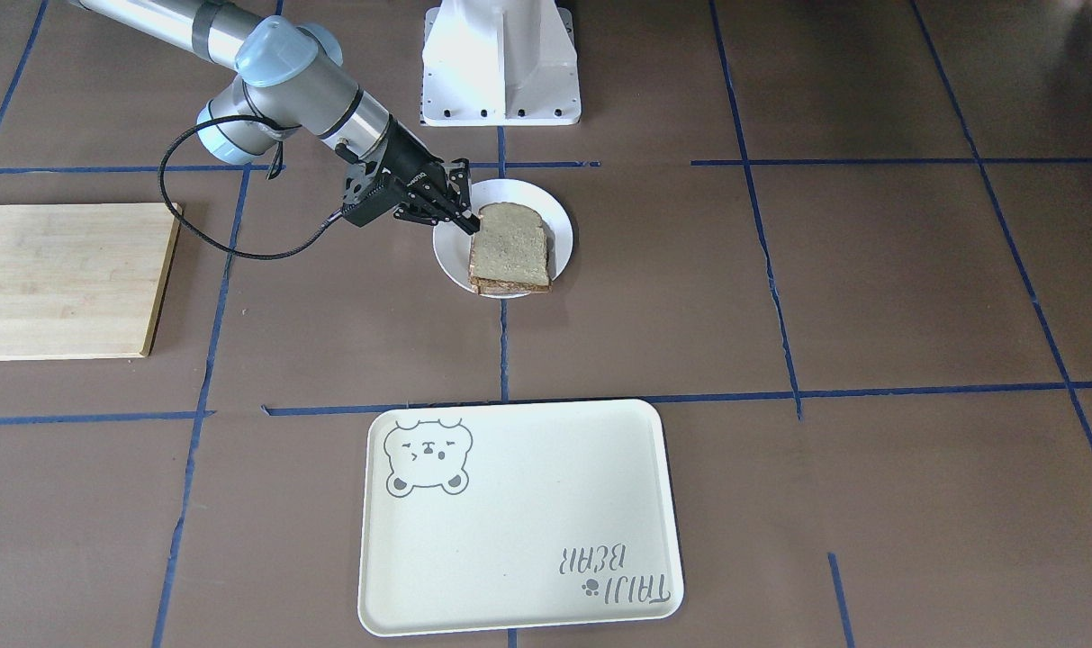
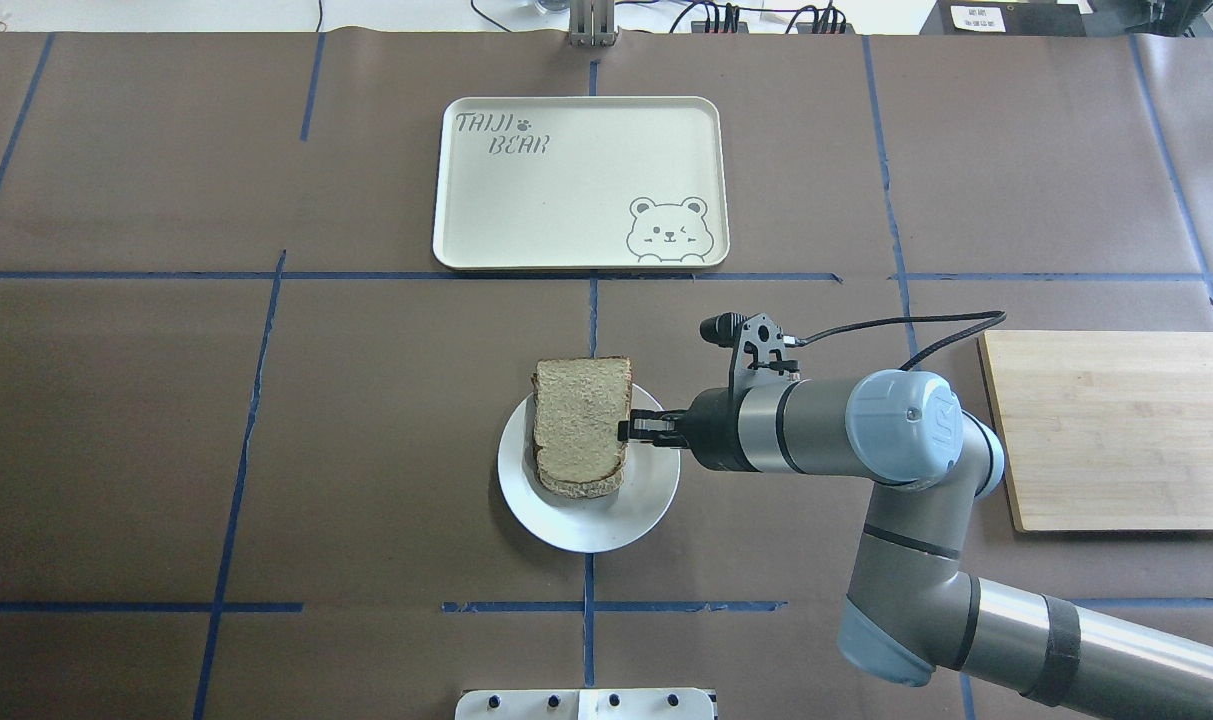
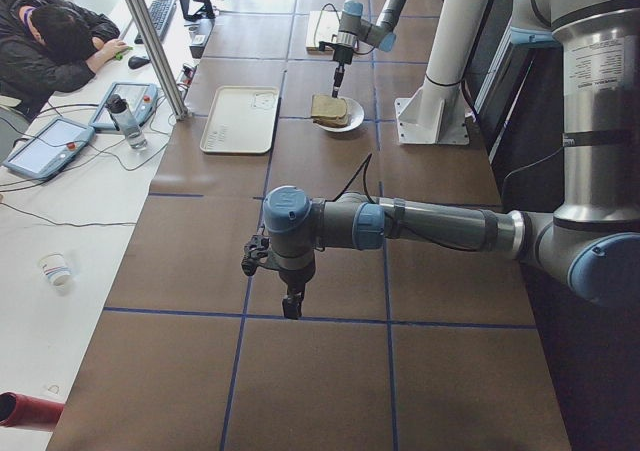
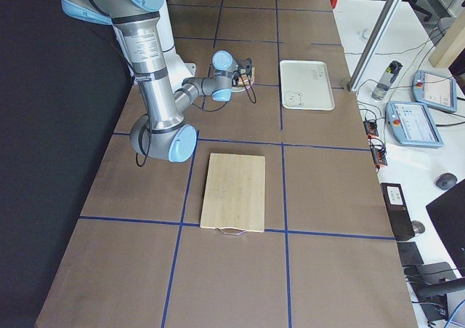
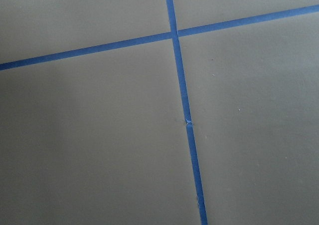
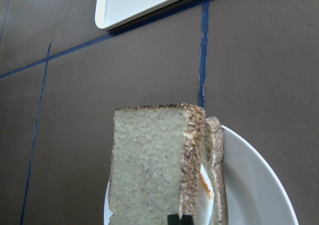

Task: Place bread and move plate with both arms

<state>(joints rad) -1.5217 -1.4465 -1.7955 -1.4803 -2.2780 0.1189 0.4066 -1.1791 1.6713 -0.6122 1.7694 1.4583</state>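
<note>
The bread [image 2: 581, 425] lies over the small white plate [image 2: 591, 525] at the table's middle. My right gripper [image 2: 628, 430] is shut on the bread's right edge, low over the plate. In the right wrist view the bread [image 6: 149, 160] sits between the fingertips [image 6: 173, 219], on top of a second slice [image 6: 217, 155] with something orange on it, on the plate [image 6: 254, 185]. My left gripper [image 3: 291, 309] hangs over bare table far from the plate. It shows only in the exterior left view, so I cannot tell whether it is open or shut.
A cream bear tray [image 2: 581, 185] lies beyond the plate, empty. A wooden cutting board [image 2: 1116, 430] lies to the right under the right arm's side. The white robot base [image 1: 500, 63] stands on the near side of the plate. Blue tape lines cross the brown table.
</note>
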